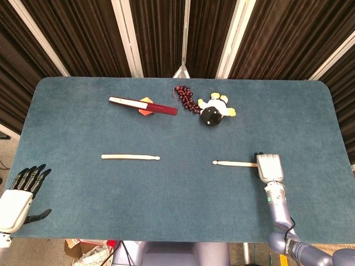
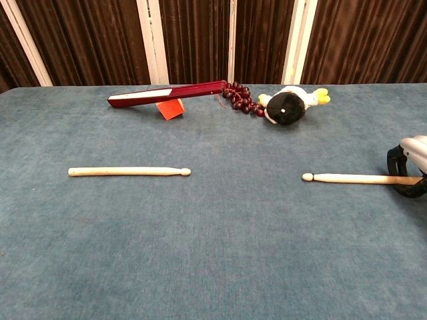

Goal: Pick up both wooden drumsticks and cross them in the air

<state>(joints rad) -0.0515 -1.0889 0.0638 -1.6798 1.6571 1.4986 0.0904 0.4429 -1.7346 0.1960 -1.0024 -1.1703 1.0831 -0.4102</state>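
Both drumsticks are lying flat mid-frame: the left drumstick (image 1: pixel 130 157) untouched, the right drumstick (image 1: pixel 235 163) with its butt end inside the right hand (image 1: pixel 268 167), whose dark fingers (image 2: pixel 397 165) are curling around it. The left hand (image 1: pixel 16 198) is hanging at the lower-left corner, fingers spread and holding nothing. Along the upper centre, well apart from the sticks, a red folded fan (image 1: pixel 143 105), a bead string (image 1: pixel 186 99) and a plush toy (image 1: pixel 214 110) are sitting.

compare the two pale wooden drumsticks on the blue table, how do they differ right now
The left wooden drumstick lies alone, with no hand near it; the right wooden drumstick has its butt end inside the right hand's curled fingers. Their tips point opposite ways, inward towards each other. Both lie flat, roughly in one line.
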